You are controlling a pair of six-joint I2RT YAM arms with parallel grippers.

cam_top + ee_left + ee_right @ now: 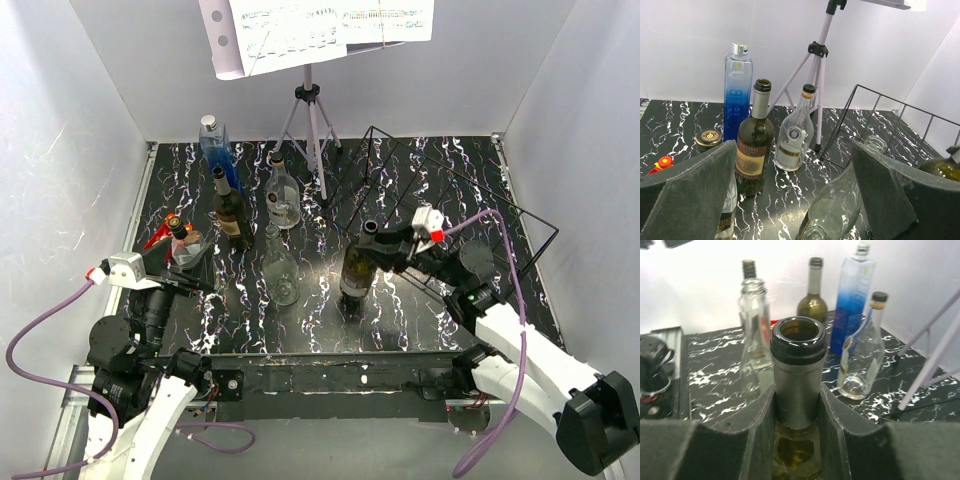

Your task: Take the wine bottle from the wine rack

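The right end effector (797, 407) is closed on the neck of the wine bottle (797, 347), with one pad on each side just below the lip. The bottle is upright over the tabletop (420, 315), at the near left side of the wine rack (879, 94). Whether its base touches the tabletop cannot be determined. The left end effector (795, 195) is fully open and holds nothing. It faces the other bottles (755, 150) standing on the tabletop.

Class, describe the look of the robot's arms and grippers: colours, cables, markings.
The left arm and right arm have white links, black joints and looping purple cables. The left gripper and right gripper have dark grey pads and white wrist units marked red.
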